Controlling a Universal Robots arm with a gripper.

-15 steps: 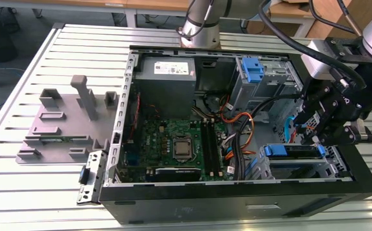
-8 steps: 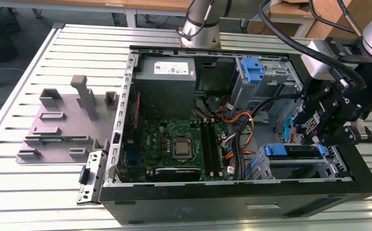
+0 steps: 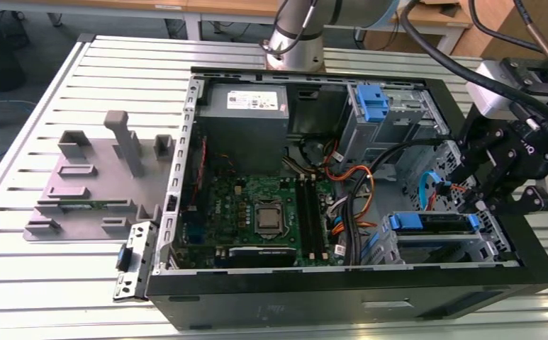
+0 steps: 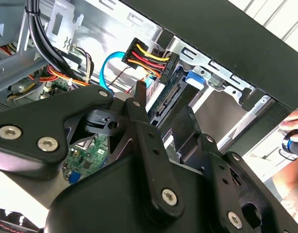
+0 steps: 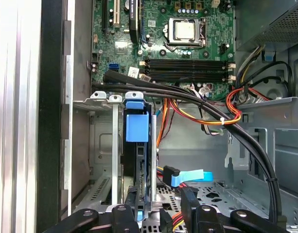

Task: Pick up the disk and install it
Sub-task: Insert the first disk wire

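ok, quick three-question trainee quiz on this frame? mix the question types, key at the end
1. True or false: the flat silver-grey metal disk with blue plastic rails lies on the slatted table outside the black computer case.
2. Which is nearest the black gripper? A) grey power-supply box B) the disk C) grey moulded fixture tray
3. Fill in: the flat data cable beside the disk is ____.
Key: 1 false, it stands in the case's metal drive bay; 2 B; 3 blue.
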